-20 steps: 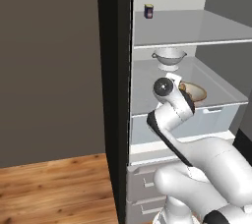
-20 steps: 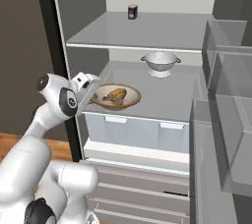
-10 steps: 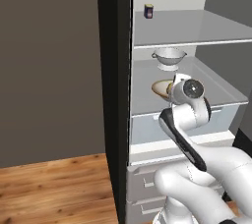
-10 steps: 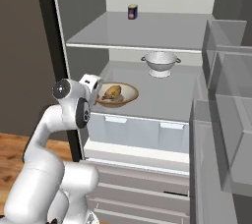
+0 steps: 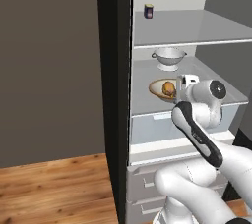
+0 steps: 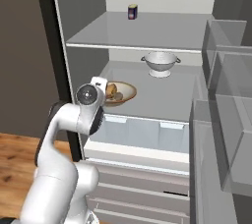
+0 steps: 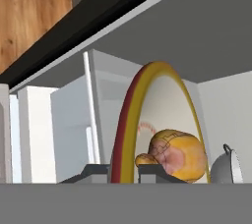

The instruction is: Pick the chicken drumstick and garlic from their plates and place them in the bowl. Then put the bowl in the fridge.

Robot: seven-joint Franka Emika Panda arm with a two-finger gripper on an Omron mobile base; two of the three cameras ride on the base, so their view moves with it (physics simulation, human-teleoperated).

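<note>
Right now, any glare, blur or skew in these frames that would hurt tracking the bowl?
Left base view: sharp, flat even light, no glare; the arm covers part of the bowl. Right base view: equally crisp, soft shading under the shelves. Hand view: rolled sideways, so the bowl appears on edge, its rim between the gripper fingertips.

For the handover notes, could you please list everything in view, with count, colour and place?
fridge: one, black sides, pale grey inside, open.
bowl: one, beige-tan, middle shelf, left front.
drumstick: one, golden-brown, in the bowl.
colander: one, steel, middle shelf, behind the bowl.
can: one, dark blue with a yellow top, top shelf.
drawers: two, translucent, under the middle shelf.
floor: wood, left of the fridge.
claw: one, dark, shut on the bowl's rim.
</note>
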